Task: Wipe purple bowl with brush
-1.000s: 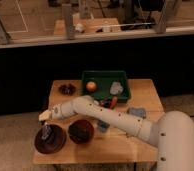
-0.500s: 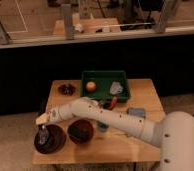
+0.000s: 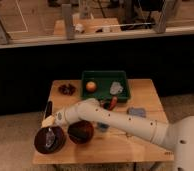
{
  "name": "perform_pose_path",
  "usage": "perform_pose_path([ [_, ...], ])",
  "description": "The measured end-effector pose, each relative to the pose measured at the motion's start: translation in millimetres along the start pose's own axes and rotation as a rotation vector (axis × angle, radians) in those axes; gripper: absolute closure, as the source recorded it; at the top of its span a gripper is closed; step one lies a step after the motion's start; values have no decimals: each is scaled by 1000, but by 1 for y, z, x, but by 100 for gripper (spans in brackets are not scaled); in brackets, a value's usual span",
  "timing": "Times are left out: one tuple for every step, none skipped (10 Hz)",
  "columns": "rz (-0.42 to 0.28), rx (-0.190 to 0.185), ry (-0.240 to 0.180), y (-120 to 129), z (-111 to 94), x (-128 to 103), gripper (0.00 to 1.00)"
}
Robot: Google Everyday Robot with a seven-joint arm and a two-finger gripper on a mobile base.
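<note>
Wooden table [image 3: 135,145] w/ glass-fronted partition behind; single white arm reaches from lower right across to the front-left corner. Gripper [image 3: 48,121] sits just above the far rim of the purple bowl [image 3: 40,145], which lies at the table's front-left edge, touching or nearly touching the deeper red-brown bowl [image 3: 80,131] on its right. Brush [image 3: 49,125]: black handle rises up-left from the gripper, pale bristle head hangs down into the bowl's interior, apparently on or just off the bottom. Fingers closed around the handle, as far as can be judged. Green tray [image 3: 121,95] at rear holds an orange fruit [image 3: 91,86] and a pale crumpled item [image 3: 116,88]; small dark cluster [image 3: 66,89] rear-left.

Step in hand (judged): wiping stroke inside bowl. To do well: keep bristles pressed lightly on the inner surface, sweep in arcs across the bottom and up the walls, stay inside the rim. Bowl is near the table edge, so excess sideways force may push it off or into its neighbour.
</note>
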Motion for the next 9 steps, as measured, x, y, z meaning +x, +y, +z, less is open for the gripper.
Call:
perform_pose_path([
  [2,-10,9,5,-4,3,100],
  [3,-17,11,8,-4,8,100],
  [-3,-22,15,12,-5,15,100],
  [-10,-25,21,16,-5,25,100],
  [-24,-21,24,18,-1,38,100],
  [-37,-13,22,15,6,45,100],
  [-47,-8,21,11,12,50,100],
  [-60,2,12,5,21,53,100],
  [-69,13,6,0,26,54,100],
])
